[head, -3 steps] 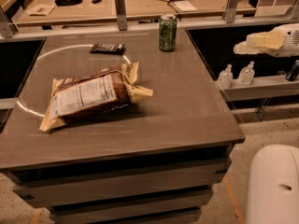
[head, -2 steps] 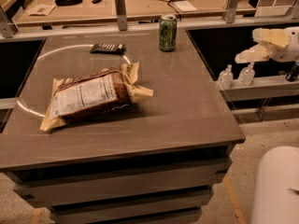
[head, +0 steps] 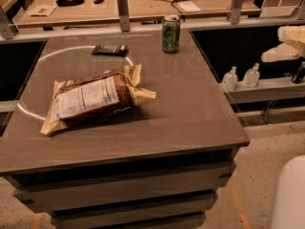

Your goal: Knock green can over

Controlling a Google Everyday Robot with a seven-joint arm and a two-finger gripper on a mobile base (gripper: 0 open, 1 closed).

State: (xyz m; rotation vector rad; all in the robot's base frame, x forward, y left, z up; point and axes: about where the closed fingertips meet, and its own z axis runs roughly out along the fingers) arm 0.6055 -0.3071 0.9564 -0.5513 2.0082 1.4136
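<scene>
The green can (head: pixel 170 34) stands upright at the far edge of the grey table (head: pixel 190 109), right of centre, silver rim on top. My gripper (head: pixel 278 45) is pale, hangs in the air at the right edge of the view, off the table's right side, and points left. It is well to the right of the can at about its height and does not touch it. Part of the gripper is cut off by the frame edge.
A large brown and cream snack bag (head: pixel 93 99) lies on the table's left half. A dark flat bar (head: pixel 110 49) lies near the far edge, left of the can. Two small clear bottles (head: pixel 240 77) stand on a low shelf to the right. A cluttered desk stands behind.
The gripper has shifted right, farther toward the edge of the view. The can, the bag and the dark bar have not moved.
</scene>
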